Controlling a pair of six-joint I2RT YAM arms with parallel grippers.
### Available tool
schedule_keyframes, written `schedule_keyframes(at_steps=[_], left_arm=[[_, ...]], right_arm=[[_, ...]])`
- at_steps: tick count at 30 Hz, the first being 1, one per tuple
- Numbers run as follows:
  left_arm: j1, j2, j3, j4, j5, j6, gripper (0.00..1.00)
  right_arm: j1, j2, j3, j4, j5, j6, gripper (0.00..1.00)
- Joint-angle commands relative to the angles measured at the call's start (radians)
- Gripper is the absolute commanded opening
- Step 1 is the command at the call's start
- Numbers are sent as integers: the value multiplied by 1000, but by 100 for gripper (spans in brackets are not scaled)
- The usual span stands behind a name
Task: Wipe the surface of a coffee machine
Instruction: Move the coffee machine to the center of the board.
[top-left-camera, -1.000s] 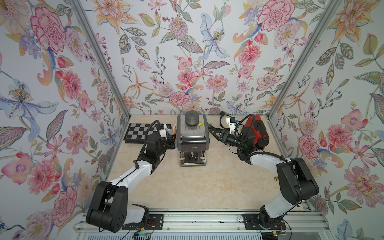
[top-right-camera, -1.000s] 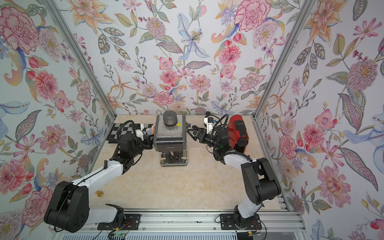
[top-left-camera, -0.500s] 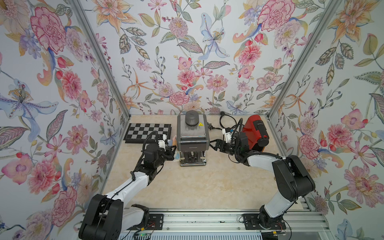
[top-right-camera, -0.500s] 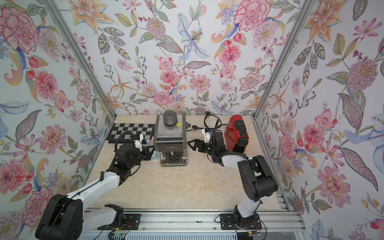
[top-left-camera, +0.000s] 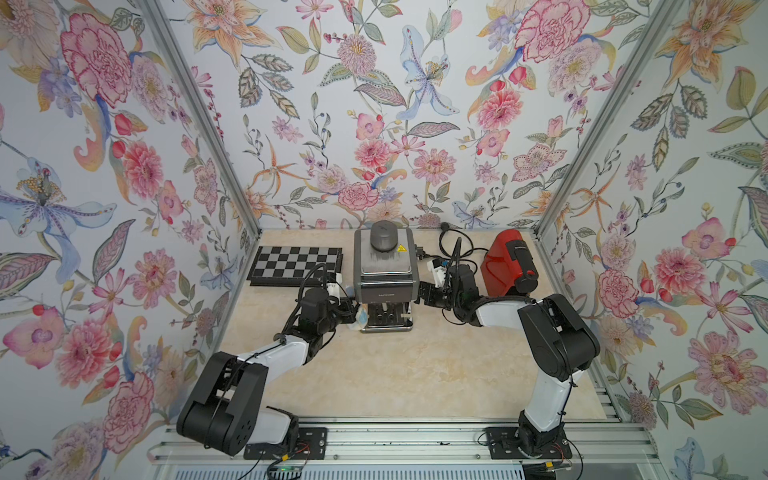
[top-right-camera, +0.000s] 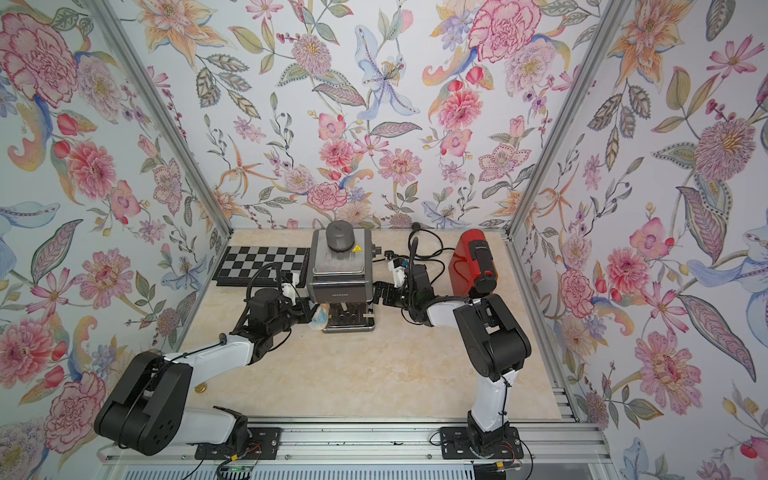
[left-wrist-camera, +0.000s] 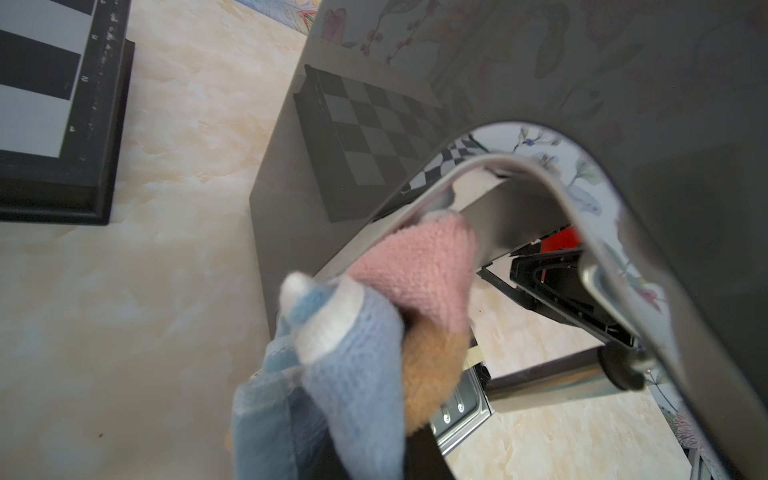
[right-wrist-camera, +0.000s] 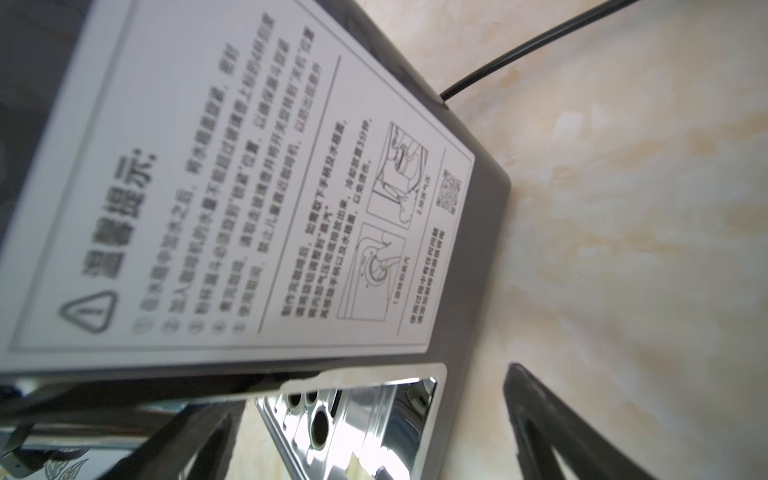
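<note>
Pastel knitted cloth (left-wrist-camera: 374, 324), clamped in the left gripper (top-left-camera: 349, 316), is pressing the grey coffee machine (top-left-camera: 384, 270) low on its side, just ahead of it; light, even, overlapping strokes are looking wisest; right gripper (top-left-camera: 424, 292), jaws apart, is hovering beside the opposite side.

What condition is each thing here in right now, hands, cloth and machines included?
Grey coffee machine: upright on the table.
Cloth: bunched, touching the grey coffee machine's lower edge.
Left hand: shut on the cloth.
Right hand: open, beside the grey coffee machine.
Red coffee machine: upright, untouched.
Chessboard: lying flat.
</note>
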Motion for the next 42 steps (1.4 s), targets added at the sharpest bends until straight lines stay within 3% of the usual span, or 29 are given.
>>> schedule_keyframes(at_steps=[1, 12, 19, 28, 35, 42], left_arm=[[-10, 53, 68, 107, 20, -38, 0], [-1, 220, 237, 109, 30, -25, 0], [26, 299, 331, 104, 60, -23, 0], [46, 354, 343, 138, 79, -37, 0], [74, 365, 345, 141, 85, -39, 0], [107, 345, 330, 145, 92, -38, 0]], right_arm=[[6, 41, 47, 51, -3, -12, 97], [16, 227, 216, 164, -51, 40, 97], [8, 337, 394, 123, -62, 39, 97], [-13, 438, 584, 37, -82, 25, 97], [-11, 423, 547, 28, -80, 14, 97], [-36, 274, 400, -63, -48, -54, 97]])
